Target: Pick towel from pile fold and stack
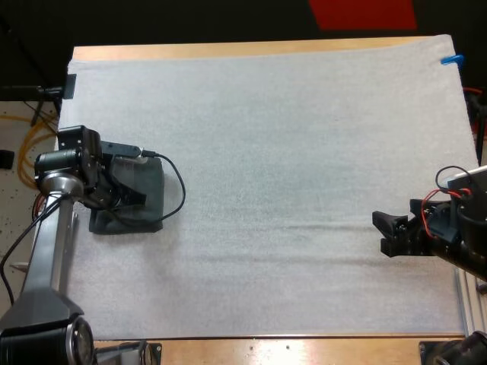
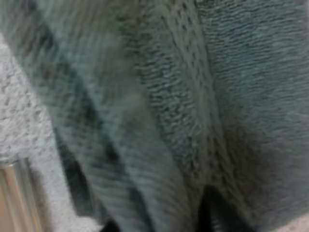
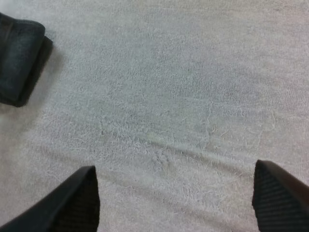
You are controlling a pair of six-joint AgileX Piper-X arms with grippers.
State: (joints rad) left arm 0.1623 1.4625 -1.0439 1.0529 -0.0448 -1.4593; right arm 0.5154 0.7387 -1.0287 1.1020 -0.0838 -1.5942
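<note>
Our left gripper (image 1: 125,190) is raised above the table at the folded towel (image 1: 152,205) at the left side of the white mat (image 1: 289,137); we cannot tell how far open it is. Our right gripper (image 1: 389,232) hangs over bare mat near the right edge. From the left wrist, we see the towel's knitted weave close below. From the right wrist, our black fingers (image 3: 77,203) stand wide apart, holding nothing, well apart from the towel.

left arm (image 1: 46,243) is showing a shiny silver tube and black joints | right gripper (image 1: 380,233) is looking black and blocky | fingers (image 3: 72,205) are showing smooth black surfaces
</note>
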